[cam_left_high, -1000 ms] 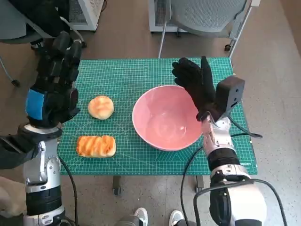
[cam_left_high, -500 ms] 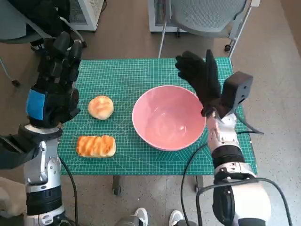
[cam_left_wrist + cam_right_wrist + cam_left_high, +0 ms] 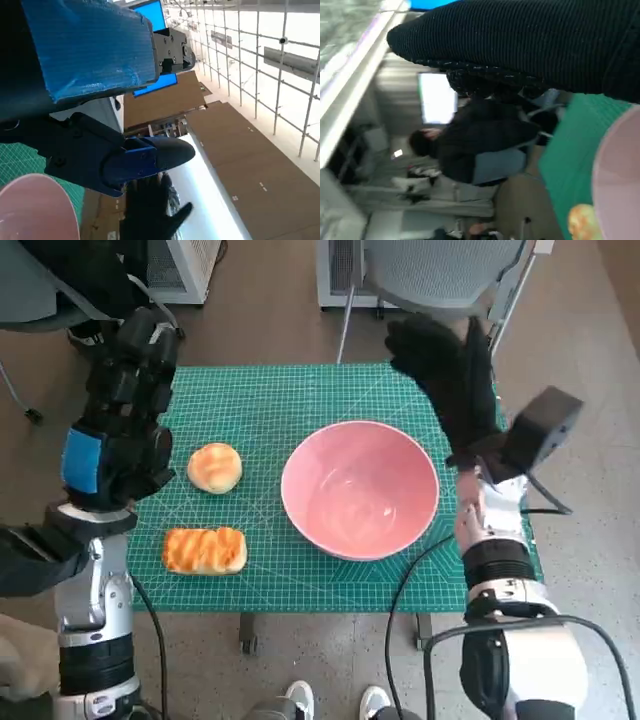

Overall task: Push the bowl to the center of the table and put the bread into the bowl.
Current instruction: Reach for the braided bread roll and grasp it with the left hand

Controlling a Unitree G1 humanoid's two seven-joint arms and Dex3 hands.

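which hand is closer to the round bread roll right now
The left. The left hand is raised just beside the round bread roll, off the mat's left edge. The right hand is beyond the pink bowl, across the table.

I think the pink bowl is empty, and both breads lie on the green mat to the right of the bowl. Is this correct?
Not quite. In the head view the round bread and the long bread lie to the left of the pink bowl, not the right. The rest holds: the bowl is empty and both breads rest on the green mat.
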